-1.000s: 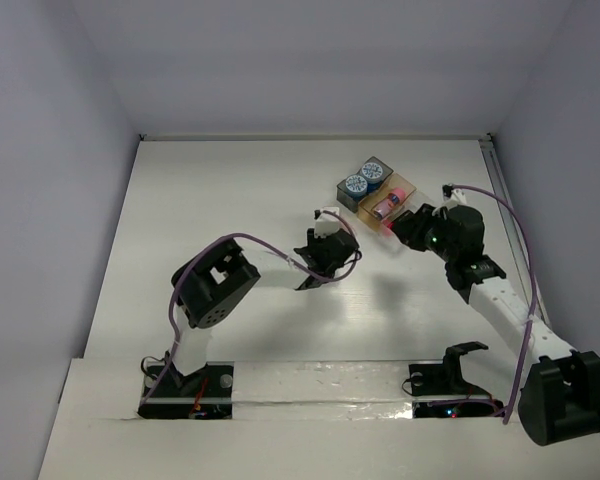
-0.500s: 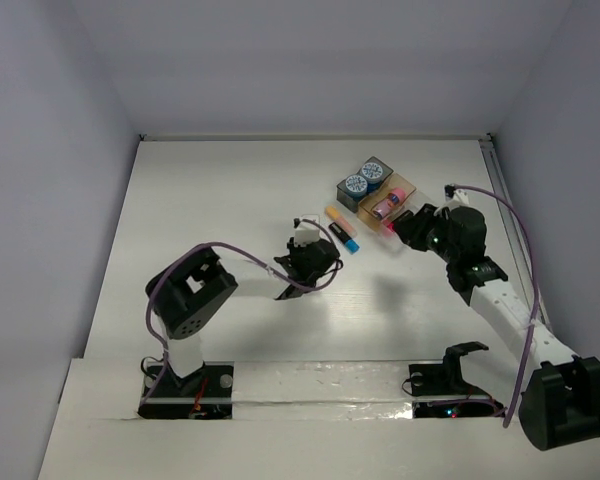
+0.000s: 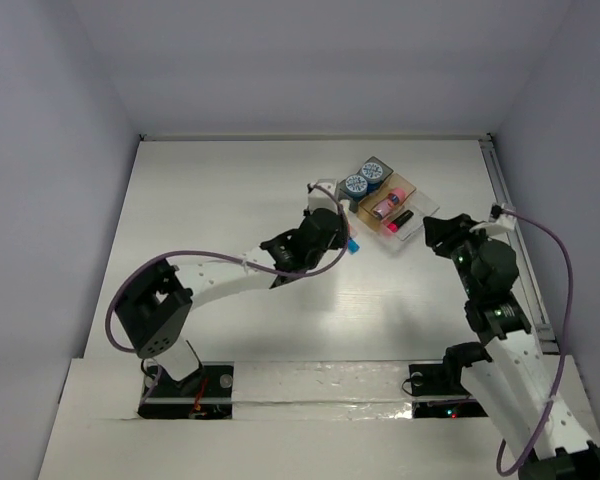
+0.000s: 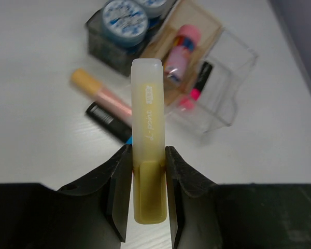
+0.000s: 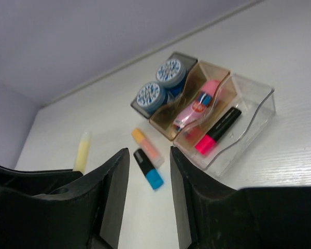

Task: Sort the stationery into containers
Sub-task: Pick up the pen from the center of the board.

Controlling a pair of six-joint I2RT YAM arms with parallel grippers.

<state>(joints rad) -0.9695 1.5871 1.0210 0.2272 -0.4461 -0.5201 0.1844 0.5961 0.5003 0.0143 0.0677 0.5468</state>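
The left gripper (image 4: 147, 154) is clamped on the lower half of the yellow marker (image 4: 146, 98), one finger on each side, and the marker's far end points toward the trays. Since half a second ago the left arm (image 3: 225, 275) has stretched farther out across the table (image 3: 210, 190). In the top view its wrist now sits just beside the dark grey tray (image 4: 101, 44) and covers most of the two loose markers that were in plain sight then. The wrist cameras show these two side by side on the table, close to the trays: the orange marker (image 4: 98, 92) nearer the dark grey tray, and the black-blue marker (image 5: 149, 170) touching it or nearly so.

The right gripper (image 5: 148, 151) has drawn back from the clear tray (image 5: 259, 106), where it hung a moment ago, and the right arm (image 3: 495, 310) is folded closer to its base. Its jaws stand apart with nothing between them. The pink-black marker (image 5: 217, 129) lies inside the clear tray. The pink-topped stick (image 5: 197, 106) lies in the amber tray (image 5: 217, 70) in the middle of the cluster, and the two blue-and-white pots (image 5: 170, 72) sit in the dark grey tray, as they did a second ago
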